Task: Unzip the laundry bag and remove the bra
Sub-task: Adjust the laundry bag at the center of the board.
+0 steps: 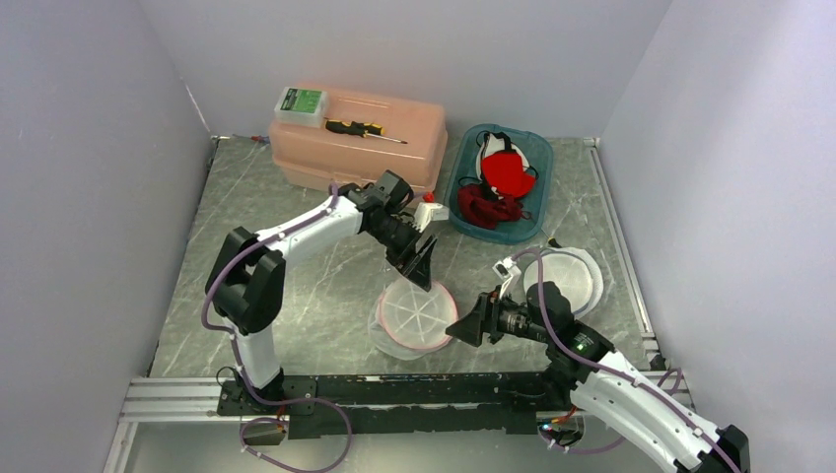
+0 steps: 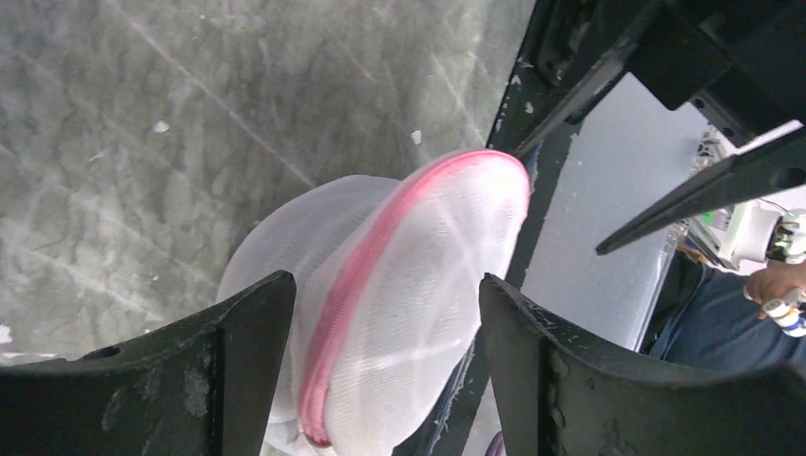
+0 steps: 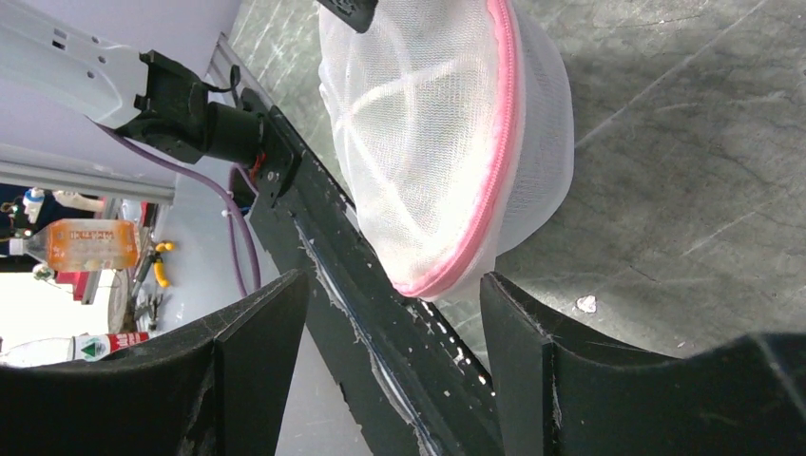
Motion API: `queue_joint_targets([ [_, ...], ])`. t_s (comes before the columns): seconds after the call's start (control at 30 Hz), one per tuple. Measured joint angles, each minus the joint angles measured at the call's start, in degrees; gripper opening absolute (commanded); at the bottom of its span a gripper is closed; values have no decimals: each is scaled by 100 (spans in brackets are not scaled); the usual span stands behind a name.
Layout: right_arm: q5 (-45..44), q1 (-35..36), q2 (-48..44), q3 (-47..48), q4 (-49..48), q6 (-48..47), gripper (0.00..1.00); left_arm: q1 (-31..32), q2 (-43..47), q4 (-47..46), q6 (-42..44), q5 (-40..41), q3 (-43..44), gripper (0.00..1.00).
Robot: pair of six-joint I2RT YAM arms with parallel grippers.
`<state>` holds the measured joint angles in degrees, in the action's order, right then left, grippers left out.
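A round white mesh laundry bag (image 1: 417, 317) with a pink zipper rim lies near the table's front edge, zipped shut as far as I can see. My left gripper (image 1: 422, 264) is open and hovers just above its far edge; in the left wrist view the bag (image 2: 399, 285) sits between the open fingers (image 2: 257, 351). My right gripper (image 1: 465, 325) is open beside the bag's right side, apart from it; the bag (image 3: 447, 142) shows ahead in the right wrist view. No bra shows through the mesh.
A second white mesh bag (image 1: 577, 276) lies at the right, partly behind my right arm. A blue basket (image 1: 463, 177) with red and black garments stands at the back. A pink box (image 1: 375, 148) with a screwdriver (image 1: 363, 128) and a green pack is behind.
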<state>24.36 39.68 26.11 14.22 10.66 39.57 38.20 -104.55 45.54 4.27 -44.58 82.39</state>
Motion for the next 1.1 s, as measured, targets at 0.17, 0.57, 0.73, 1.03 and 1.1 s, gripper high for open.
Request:
queue_joint_targets([
  [0.17,0,0,2,0,7,-2,70,59,66,-24,35,-367,-55,49],
  [0.57,-160,0,11,376,393,-149,71,407,219,-195,-225,-507,-702,3],
  [0.73,-382,0,-94,562,501,-190,73,343,979,-809,-1025,-4,-1239,3],
  [1.03,-807,-2,-367,562,343,83,74,24,3523,-2973,-3748,1908,-2723,3],
  [1.1,-892,-2,-407,520,101,227,74,26,4157,-3698,-4542,2514,-3327,3],
])
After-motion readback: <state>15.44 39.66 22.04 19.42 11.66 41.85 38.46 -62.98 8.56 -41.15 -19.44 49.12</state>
